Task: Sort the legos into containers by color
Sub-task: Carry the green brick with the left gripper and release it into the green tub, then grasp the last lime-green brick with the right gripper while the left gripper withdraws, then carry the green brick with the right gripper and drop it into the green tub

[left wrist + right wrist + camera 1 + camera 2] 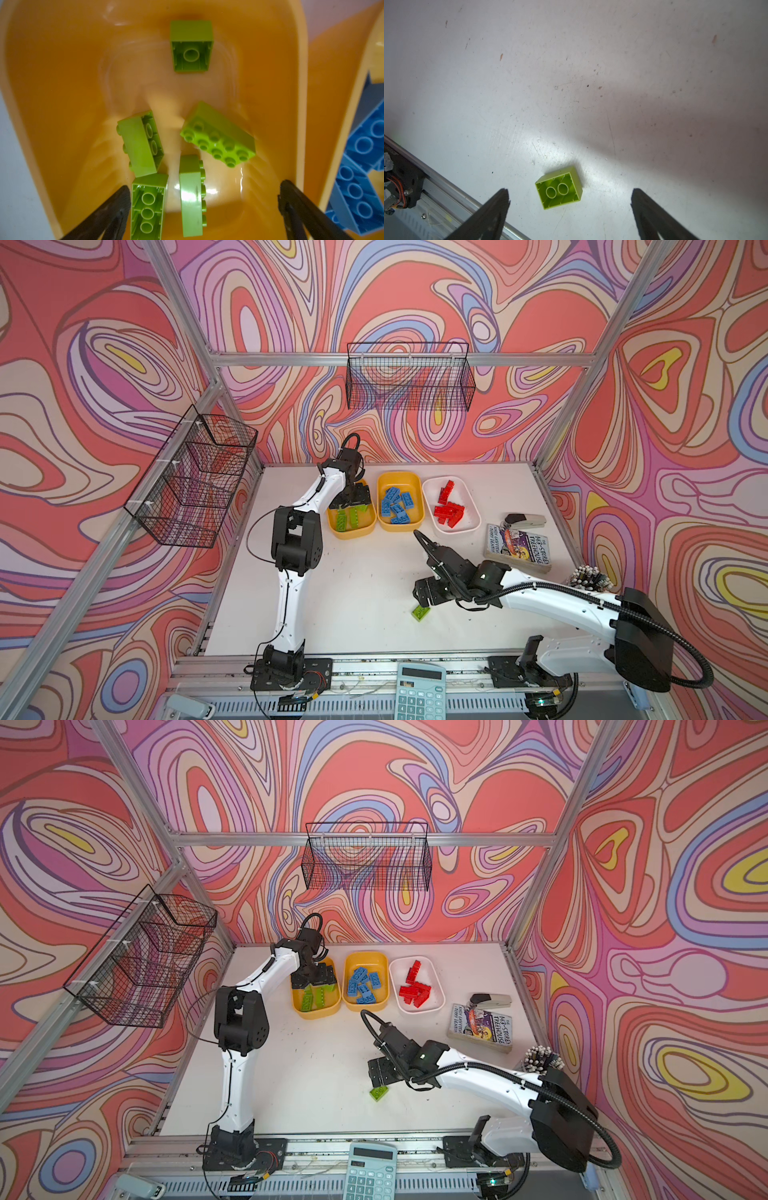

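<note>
We see three tubs in a row at the far side of the white table [332, 597]. The left yellow-orange tub [353, 534] holds lime green legos. The middle yellow-orange tub [399, 477] holds a jumble of blue legos [397, 506]. The white tub [457, 529] holds a pile of red legos [449, 508].

The left gripper [203, 185] hangs over the green tub with its fingers spread wide and nothing in them. In the left wrist view we count five green bricks on the tub floor:
- a short square one [191, 45] lying hollow side up, alone at one end
- a long one [218, 141] lying studs up
- two lying on their sides [141, 143] [191, 195]
- one [148, 207] lying hollow side up, just beside a fingertip; we can't tell if they touch

Blue bricks show over the neighbouring tub wall in the same view.

One loose green brick [559, 190] lies on the bare table near the front edge, well apart from the tubs. It is short and glossy, hollow side up, with two round tubes showing inside. In both top views it lies just beside the right gripper's tip [420, 612] [379, 1092].

The right gripper [570, 191] is low over that brick with its fingers released and wide. The brick sits between them, clear of both.
</note>
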Robot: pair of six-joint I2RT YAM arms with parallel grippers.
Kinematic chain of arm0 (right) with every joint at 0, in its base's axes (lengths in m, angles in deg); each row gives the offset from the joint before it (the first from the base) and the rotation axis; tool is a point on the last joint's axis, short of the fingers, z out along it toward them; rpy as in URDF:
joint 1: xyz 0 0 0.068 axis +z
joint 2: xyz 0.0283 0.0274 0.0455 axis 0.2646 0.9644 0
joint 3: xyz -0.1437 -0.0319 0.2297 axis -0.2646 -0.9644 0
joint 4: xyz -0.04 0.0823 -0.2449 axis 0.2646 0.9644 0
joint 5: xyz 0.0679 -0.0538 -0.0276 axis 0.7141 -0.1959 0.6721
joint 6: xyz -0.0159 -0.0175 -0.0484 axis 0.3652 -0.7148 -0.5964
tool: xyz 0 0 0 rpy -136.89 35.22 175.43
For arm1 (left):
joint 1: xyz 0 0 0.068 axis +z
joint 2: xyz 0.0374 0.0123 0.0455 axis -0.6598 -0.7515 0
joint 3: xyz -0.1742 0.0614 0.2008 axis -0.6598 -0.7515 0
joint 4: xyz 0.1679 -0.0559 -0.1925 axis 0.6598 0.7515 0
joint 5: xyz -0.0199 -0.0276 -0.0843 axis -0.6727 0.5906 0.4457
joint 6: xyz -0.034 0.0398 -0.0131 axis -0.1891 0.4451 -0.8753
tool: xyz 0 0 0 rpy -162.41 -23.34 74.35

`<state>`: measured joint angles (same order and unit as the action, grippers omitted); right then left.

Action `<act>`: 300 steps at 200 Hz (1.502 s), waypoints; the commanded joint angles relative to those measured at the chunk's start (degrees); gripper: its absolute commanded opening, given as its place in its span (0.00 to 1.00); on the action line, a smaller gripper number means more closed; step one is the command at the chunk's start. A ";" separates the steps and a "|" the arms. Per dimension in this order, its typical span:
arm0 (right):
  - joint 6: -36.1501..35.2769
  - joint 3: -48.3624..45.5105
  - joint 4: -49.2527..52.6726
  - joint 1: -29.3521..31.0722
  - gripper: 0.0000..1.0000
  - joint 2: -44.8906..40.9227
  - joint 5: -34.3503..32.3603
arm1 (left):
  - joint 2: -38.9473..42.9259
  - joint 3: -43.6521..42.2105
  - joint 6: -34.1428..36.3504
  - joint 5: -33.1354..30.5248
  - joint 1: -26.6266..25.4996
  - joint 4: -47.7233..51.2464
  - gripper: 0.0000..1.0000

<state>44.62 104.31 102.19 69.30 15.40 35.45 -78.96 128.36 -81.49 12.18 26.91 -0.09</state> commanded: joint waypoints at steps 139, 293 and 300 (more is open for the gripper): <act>-2.66 -3.01 -7.24 9.10 0.69 13.08 -1.83 | 75.92 -69.33 -13.04 -1.87 0.31 -8.17 1.00; -17.33 58.49 1.26 -5.07 0.47 45.04 -7.43 | 86.14 -79.85 -20.53 -6.32 0.31 -11.84 1.00; -18.29 62.90 1.69 -5.73 0.48 48.34 -7.35 | 85.96 -79.76 -20.33 -6.97 0.35 -12.07 1.00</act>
<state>32.79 155.83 100.25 64.79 54.81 28.10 6.48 48.91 -100.04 8.69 27.04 -10.04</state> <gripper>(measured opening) 0.516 0.998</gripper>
